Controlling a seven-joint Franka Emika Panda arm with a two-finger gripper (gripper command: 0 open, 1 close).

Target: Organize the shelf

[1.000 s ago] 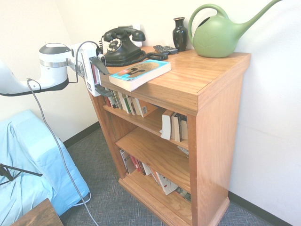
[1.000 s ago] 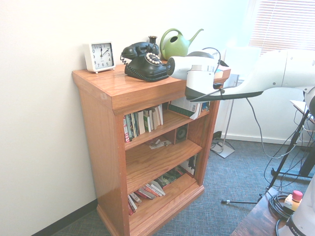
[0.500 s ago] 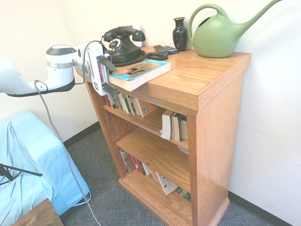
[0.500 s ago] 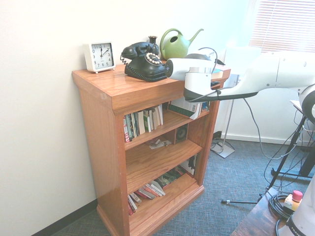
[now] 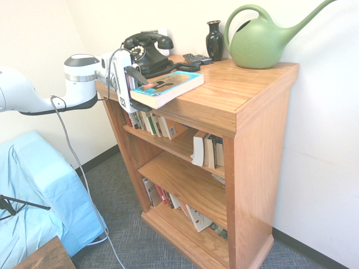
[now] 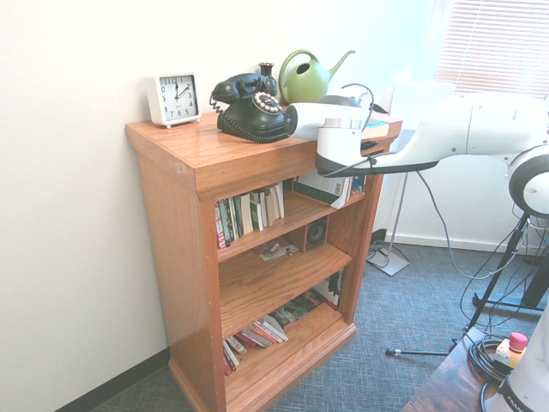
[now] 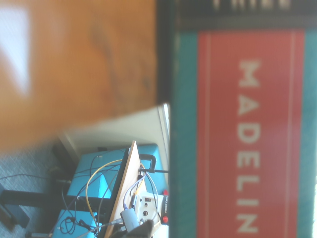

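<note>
The shelf [image 5: 241, 101] is an orange-brown bookcase with books on its inner levels. A teal-edged book [image 5: 168, 87] lies flat on its top, overhanging the front corner. My gripper [image 5: 136, 88] comes in level from the left and is open, one finger above and one below the book's near end, not closed on it. In the second exterior view the wrist [image 6: 339, 137] hides the fingers, and only a strip of the book [image 6: 377, 129] shows behind it. The wrist view shows the book's spine [image 7: 247, 139], teal with a red band, against the shelf's wood [image 7: 79, 64].
A black rotary phone [image 5: 145, 51], a dark vase [image 5: 214, 39], a remote [image 5: 196, 58] and a green watering can [image 5: 261, 39] stand on top. A white clock [image 6: 173, 97] sits at the far end. A blue-covered seat [image 5: 33, 190] is left of the shelf.
The arm has moved right toward the shelf, bringing the open fingers around the near end of the book. The book has not moved.
</note>
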